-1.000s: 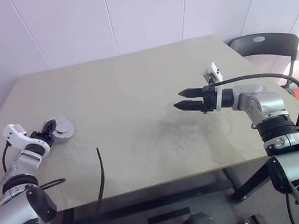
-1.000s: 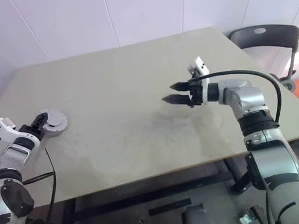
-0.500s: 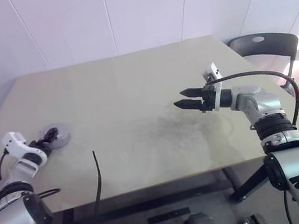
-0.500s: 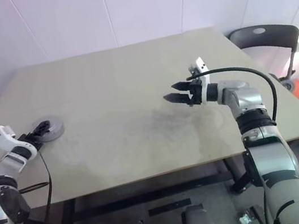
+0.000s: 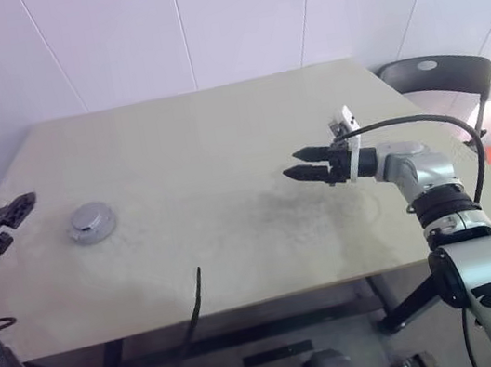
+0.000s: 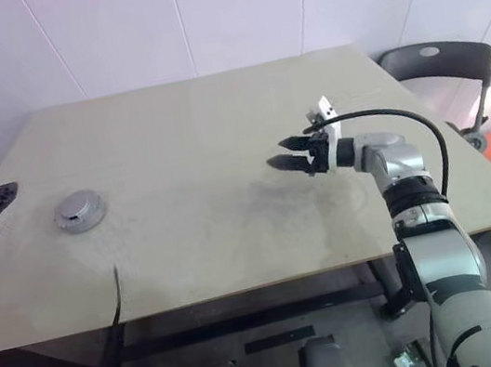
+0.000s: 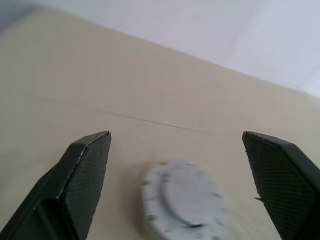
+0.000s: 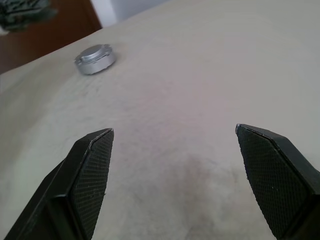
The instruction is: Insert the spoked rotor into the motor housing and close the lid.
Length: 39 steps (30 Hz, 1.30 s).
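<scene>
Left eye view: the lid (image 5: 91, 220) sits closed on the housing at the table's (image 5: 221, 150) nine o'clock edge, both the left gripper (image 5: 7, 213) and right gripper (image 5: 306, 162) are spread and empty, so only withdrawal appears needed.

worktop (image 5: 221, 150): 1 | closed motor housing with lid (image 5: 91, 220): 1 | hands: 2, left hand (image 5: 7, 214) + right hand (image 5: 303, 162) | chair (image 5: 440, 76): 1
</scene>
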Each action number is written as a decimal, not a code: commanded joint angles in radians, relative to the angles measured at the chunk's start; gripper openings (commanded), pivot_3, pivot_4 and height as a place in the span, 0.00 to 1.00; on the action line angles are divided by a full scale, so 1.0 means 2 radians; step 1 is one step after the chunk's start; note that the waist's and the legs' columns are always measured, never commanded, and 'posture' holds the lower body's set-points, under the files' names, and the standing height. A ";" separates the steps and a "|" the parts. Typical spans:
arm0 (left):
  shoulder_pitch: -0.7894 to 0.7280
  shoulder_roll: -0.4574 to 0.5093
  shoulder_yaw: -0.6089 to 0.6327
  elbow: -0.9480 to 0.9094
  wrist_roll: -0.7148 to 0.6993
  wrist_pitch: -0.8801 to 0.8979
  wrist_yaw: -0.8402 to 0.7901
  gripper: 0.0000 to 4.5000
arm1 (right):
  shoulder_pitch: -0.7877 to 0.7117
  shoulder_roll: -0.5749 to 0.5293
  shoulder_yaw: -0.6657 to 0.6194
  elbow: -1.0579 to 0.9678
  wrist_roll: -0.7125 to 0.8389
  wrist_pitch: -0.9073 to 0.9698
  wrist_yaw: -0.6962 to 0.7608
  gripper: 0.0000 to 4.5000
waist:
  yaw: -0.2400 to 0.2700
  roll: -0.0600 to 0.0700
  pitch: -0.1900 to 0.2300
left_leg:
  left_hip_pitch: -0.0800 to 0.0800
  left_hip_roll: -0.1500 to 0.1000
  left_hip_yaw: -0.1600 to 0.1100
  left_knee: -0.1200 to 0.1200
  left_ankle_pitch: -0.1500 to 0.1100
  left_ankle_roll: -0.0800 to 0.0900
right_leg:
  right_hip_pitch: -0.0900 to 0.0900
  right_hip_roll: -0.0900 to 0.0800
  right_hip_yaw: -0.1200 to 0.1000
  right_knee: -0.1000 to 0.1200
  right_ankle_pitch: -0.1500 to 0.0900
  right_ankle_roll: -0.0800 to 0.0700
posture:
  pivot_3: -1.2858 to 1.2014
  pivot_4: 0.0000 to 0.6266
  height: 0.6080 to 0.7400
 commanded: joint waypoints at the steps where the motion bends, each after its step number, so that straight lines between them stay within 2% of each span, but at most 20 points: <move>1: 0.006 -0.018 -0.031 -0.101 -0.008 0.009 -0.056 0.99 | -0.017 -0.007 0.005 -0.010 -0.014 -0.043 0.012 0.91 | -0.001 0.000 0.000 | 0.000 0.000 0.000 0.000 0.000 0.000 | 0.000 0.000 0.000 0.000 0.000 0.000 | 0.52 0.00 1.00; 4: 0.022 -0.031 -0.042 -0.150 -0.008 0.013 -0.066 0.99 | -0.021 -0.006 0.006 -0.005 -0.019 -0.060 0.014 0.91 | -0.003 0.000 0.000 | 0.000 0.000 0.000 0.000 0.000 0.000 | 0.000 0.000 0.000 0.000 0.000 0.000 | 0.52 0.00 1.00; 9: 0.063 -0.075 -0.154 -0.301 0.011 0.013 -0.137 0.99 | -0.014 -0.010 0.014 -0.024 -0.033 -0.129 0.038 0.91 | -0.001 0.000 0.000 | 0.000 0.000 0.001 0.000 0.000 0.000 | 0.000 0.001 0.001 0.000 0.000 0.000 | 0.52 0.00 1.00; 12: 0.057 -0.080 -0.191 -0.327 0.025 0.003 -0.157 0.99 | -0.016 -0.018 0.029 -0.031 -0.048 -0.151 0.054 0.91 | -0.001 0.000 0.000 | 0.001 0.000 0.001 0.001 0.000 0.000 | 0.000 0.002 0.001 0.001 0.000 0.000 | 0.52 0.00 1.00; 16: 0.025 -0.090 -0.221 -0.315 0.041 -0.018 -0.177 0.99 | -0.019 -0.038 0.050 -0.060 -0.054 -0.153 0.100 0.91 | -0.001 0.000 0.000 | 0.001 0.000 0.001 0.001 0.000 0.000 | 0.001 0.003 0.001 0.001 0.000 0.000 | 0.52 0.00 1.00; 20: 0.009 -0.095 -0.231 -0.312 0.043 -0.026 -0.194 0.99 | -0.015 -0.047 0.053 -0.068 -0.055 -0.147 0.115 0.91 | -0.002 0.000 0.000 | 0.001 0.000 0.001 0.001 0.000 0.001 | 0.001 0.004 0.001 0.001 0.000 0.000 | 0.52 0.00 1.00; 25: 0.030 -0.101 -0.243 -0.346 0.039 -0.019 -0.212 0.99 | -0.012 -0.045 0.052 -0.068 -0.056 -0.144 0.115 0.91 | -0.002 0.000 0.000 | 0.002 0.000 0.001 0.001 0.000 0.001 | 0.001 0.004 0.001 0.001 0.000 0.000 | 0.52 0.00 1.00; 39: 0.026 -0.102 -0.227 -0.354 0.030 0.003 -0.198 0.99 | -0.029 -0.039 0.051 -0.056 -0.058 -0.141 0.107 0.91 | -0.002 0.000 0.000 | 0.002 0.001 0.001 0.002 0.000 0.001 | 0.002 0.005 0.001 0.001 0.000 0.000 | 0.52 0.00 1.00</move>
